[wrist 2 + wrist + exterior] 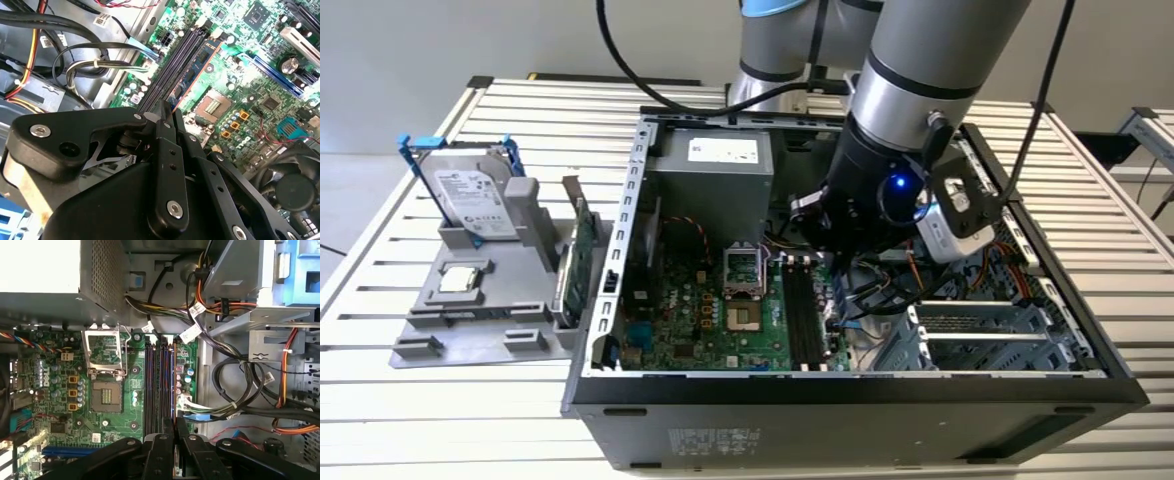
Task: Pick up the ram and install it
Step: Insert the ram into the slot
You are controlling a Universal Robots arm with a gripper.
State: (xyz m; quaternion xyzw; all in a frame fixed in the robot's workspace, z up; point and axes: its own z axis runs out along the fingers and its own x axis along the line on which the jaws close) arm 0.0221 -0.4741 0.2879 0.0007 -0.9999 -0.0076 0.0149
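Exterior view places the black pincer [843,262] low inside the open black computer case [854,395], above the green motherboard [707,310] and right over the black memory slots [803,318]. Both wrist views show its two black fingers [167,150] drawn close together, clamped on the end of the ram [197,70], a long, thin, blue-faced circuit-board stick with an orange edge. That stick hangs on edge above one of the slots directly beneath the pincer and stretches away from the fingertips along the slot [173,380]. Just beside it, the silver processor socket [106,375] sits open. Well apart from the pincer, outside the case on the slatted white surface [400,390], a grey plastic holder [480,300] carries a silver hard drive in a blue bracket [467,195].
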